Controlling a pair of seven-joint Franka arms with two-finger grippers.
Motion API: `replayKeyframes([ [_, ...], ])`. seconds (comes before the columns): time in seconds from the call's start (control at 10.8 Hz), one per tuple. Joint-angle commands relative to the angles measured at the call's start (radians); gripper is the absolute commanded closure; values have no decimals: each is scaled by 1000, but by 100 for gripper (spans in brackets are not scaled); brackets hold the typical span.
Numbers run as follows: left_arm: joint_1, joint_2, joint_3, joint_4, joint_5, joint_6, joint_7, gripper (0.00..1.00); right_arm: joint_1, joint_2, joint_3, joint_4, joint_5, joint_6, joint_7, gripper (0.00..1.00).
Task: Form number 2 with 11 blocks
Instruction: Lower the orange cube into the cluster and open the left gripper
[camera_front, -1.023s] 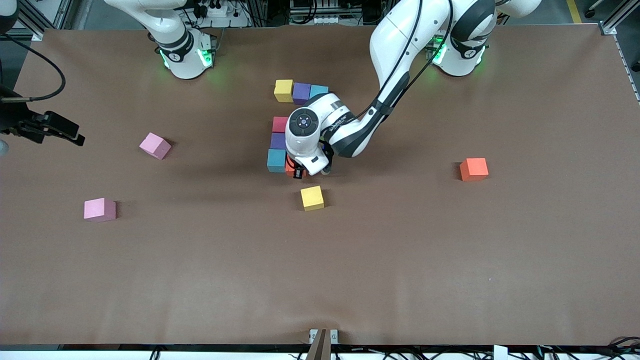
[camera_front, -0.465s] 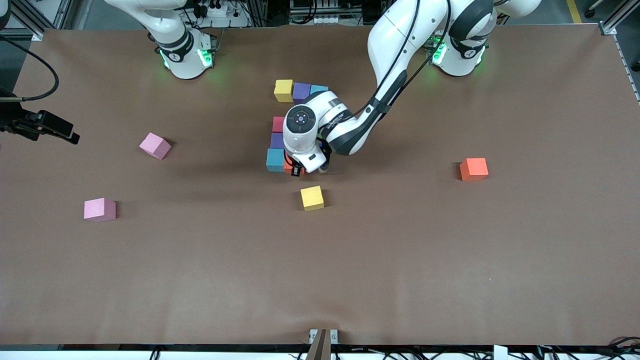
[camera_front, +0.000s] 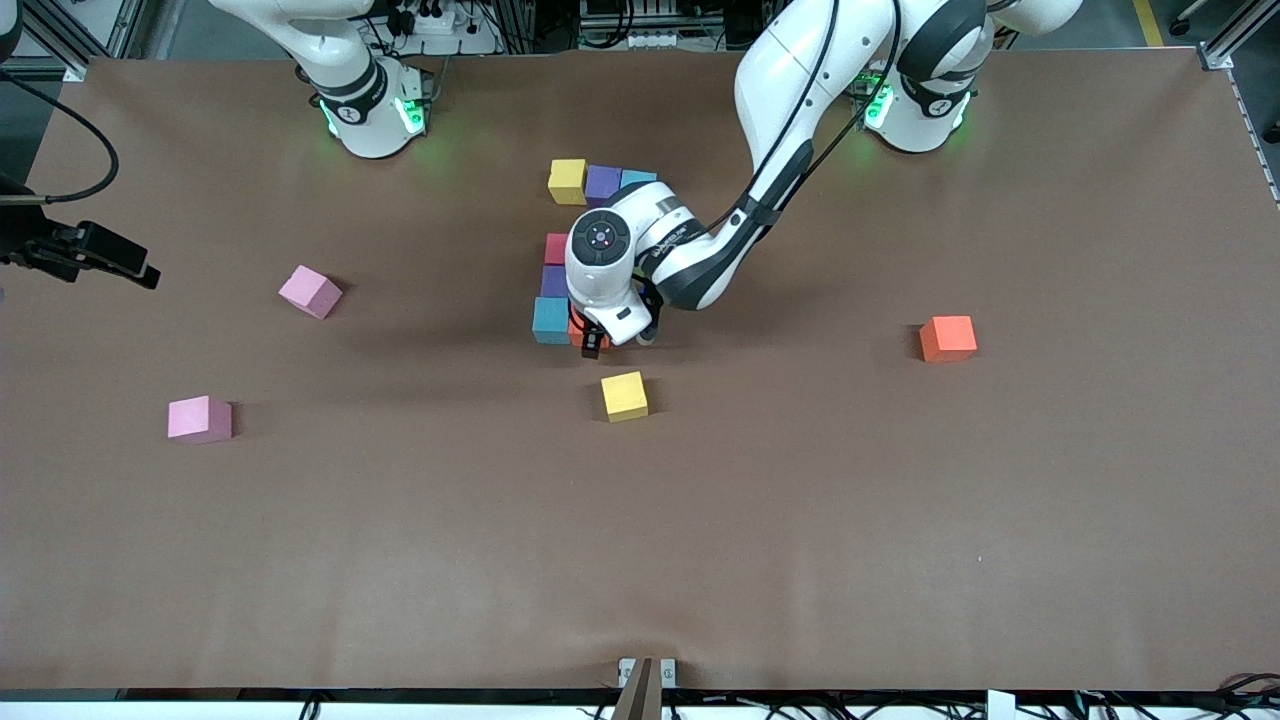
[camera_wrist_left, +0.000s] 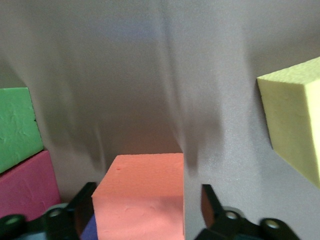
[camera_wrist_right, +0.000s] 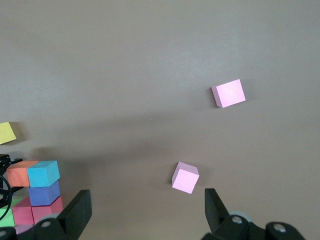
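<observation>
Left pincer straddles an orange block set beside the light blue block in the unfinished number 2, fingers parted with a gap each side. Lifting off crookedly could drag the block out of line. Right pincer waits, spread wide, above the pink blocks.

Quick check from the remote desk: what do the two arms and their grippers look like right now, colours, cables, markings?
Both arms are glossy white with dark grey joint bands; green lights glow at their bases. A black cable runs along the left arm. Its wrist cap is dark, round, with a small light. The left gripper and the right gripper have black fingers.
</observation>
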Motion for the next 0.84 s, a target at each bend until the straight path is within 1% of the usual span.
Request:
replayKeyframes([
  [0.0, -10, -11, 13, 1, 20, -1, 9, 0, -15, 8, 16, 21, -5, -8, 0, 0],
  [0.37, 11, -49, 12, 3, 19, -71, 38, 0, -17, 11, 16, 21, 3, -6, 0, 0],
  [0.74, 73, -97, 7, 3, 10, -101, 37, 0, -17, 11, 16, 22, 6, -2, 0, 0],
])
